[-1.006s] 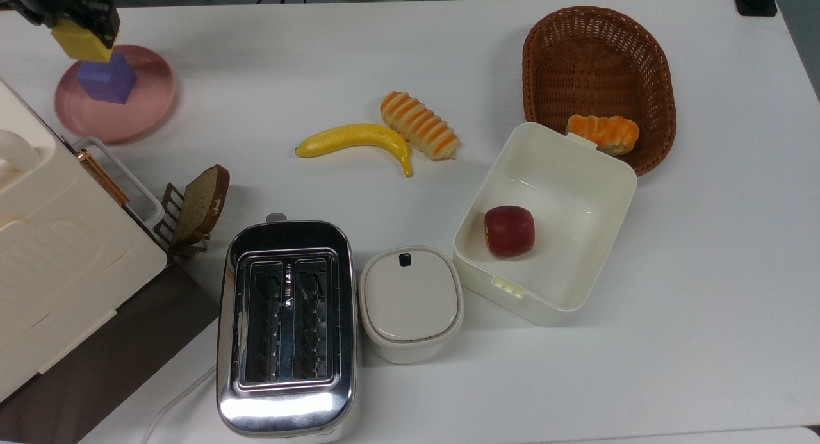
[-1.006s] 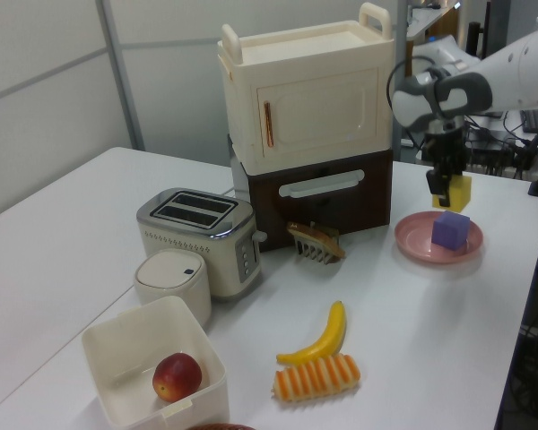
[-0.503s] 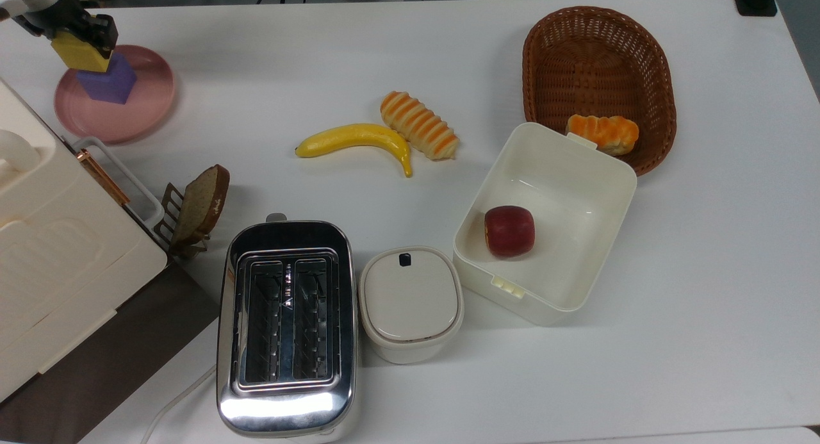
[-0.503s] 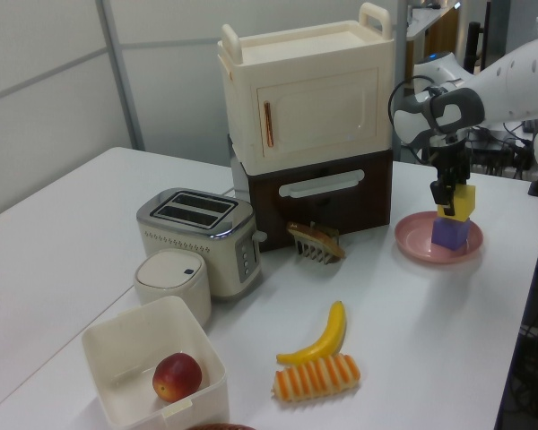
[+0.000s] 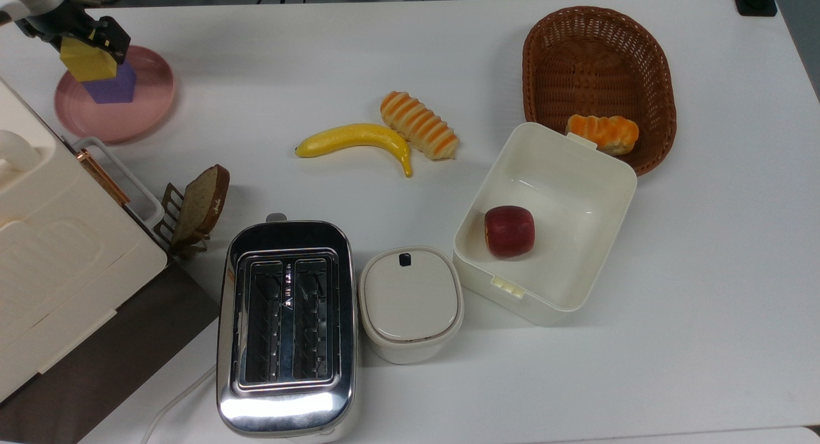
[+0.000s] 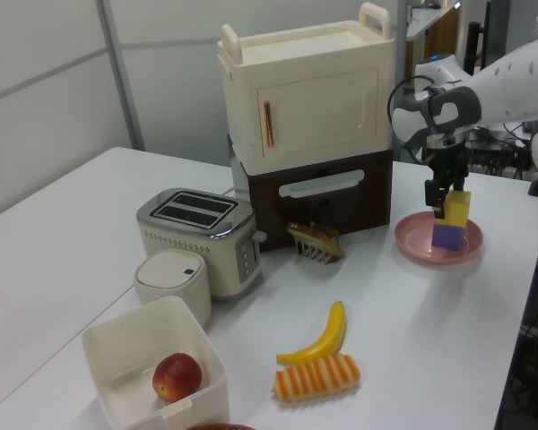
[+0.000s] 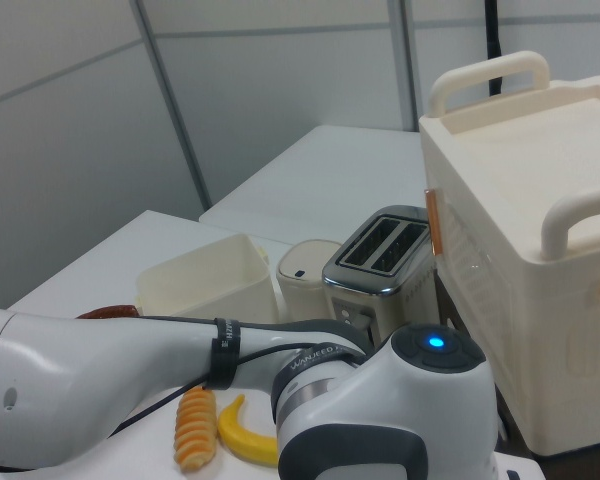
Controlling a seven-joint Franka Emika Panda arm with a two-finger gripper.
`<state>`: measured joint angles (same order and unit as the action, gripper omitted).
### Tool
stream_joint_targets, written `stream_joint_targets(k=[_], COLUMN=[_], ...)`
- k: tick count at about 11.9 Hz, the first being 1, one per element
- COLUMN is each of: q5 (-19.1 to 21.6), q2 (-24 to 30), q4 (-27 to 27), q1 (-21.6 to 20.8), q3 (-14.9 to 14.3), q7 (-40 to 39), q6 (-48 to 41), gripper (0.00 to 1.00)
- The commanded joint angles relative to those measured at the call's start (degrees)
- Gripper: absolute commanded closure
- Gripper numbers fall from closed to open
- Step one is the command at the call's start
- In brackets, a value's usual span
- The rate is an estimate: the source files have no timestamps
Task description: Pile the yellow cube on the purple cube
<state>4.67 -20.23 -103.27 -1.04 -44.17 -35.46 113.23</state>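
The yellow cube (image 5: 88,63) (image 6: 458,208) rests on top of the purple cube (image 5: 114,90) (image 6: 448,236), slightly skewed to it. The purple cube stands on the pink plate (image 5: 138,114) (image 6: 412,240) at the top view's far left. My gripper (image 5: 85,41) (image 6: 449,206) hangs straight over the stack and is open. Its dark fingers (image 6: 434,195) straddle the yellow cube, and the one I can see in the left view stands a little off the cube's side. The other finger is hidden behind the cube there.
A cream cabinet (image 5: 45,239) (image 6: 305,98) stands close beside the plate, with a toast rack (image 5: 192,207) in front of it. Mid-table lie a banana (image 5: 355,139) and a striped bread (image 5: 419,125). Farther off are a toaster (image 5: 285,322), a lidded pot (image 5: 410,303), a white box (image 5: 576,175) holding an apple, and a basket (image 5: 599,59).
The yellow cube came down from above the purple cube onto its top. The fingers then spread off the cube, and the arm shifted slightly.
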Motion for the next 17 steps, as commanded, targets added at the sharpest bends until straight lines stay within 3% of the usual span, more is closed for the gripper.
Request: stream_joint_targets(k=[1,4,7,8,10,13,14,16,17], q5=[1.22,0.52,0.34,-0.18,-3.59,-5.46,-5.55,-5.55,-5.55], q2=[1.24,4.58,6.16,7.30,10.81,11.97,11.88,11.88,11.88], q4=[0.09,4.55,9.49,9.49,9.58,10.37,11.33,11.43,11.52], q1=[-0.98,-1.33,-5.88,-7.56,-7.14,-5.74,-4.07,-2.57,-2.56], q3=[-0.57,-0.40,0.74,3.19,13.00,22.87,27.51,31.49,31.68], q7=[-0.32,3.89,12.48,16.87,26.01,32.71,34.47,34.84,34.32], q6=[0.15,-5.09,-11.52,-13.45,-16.88,-18.22,-18.22,-18.22,-18.22], gripper=[0.00,0.00,0.00,0.00,0.00,0.00,0.00,0.00,0.00])
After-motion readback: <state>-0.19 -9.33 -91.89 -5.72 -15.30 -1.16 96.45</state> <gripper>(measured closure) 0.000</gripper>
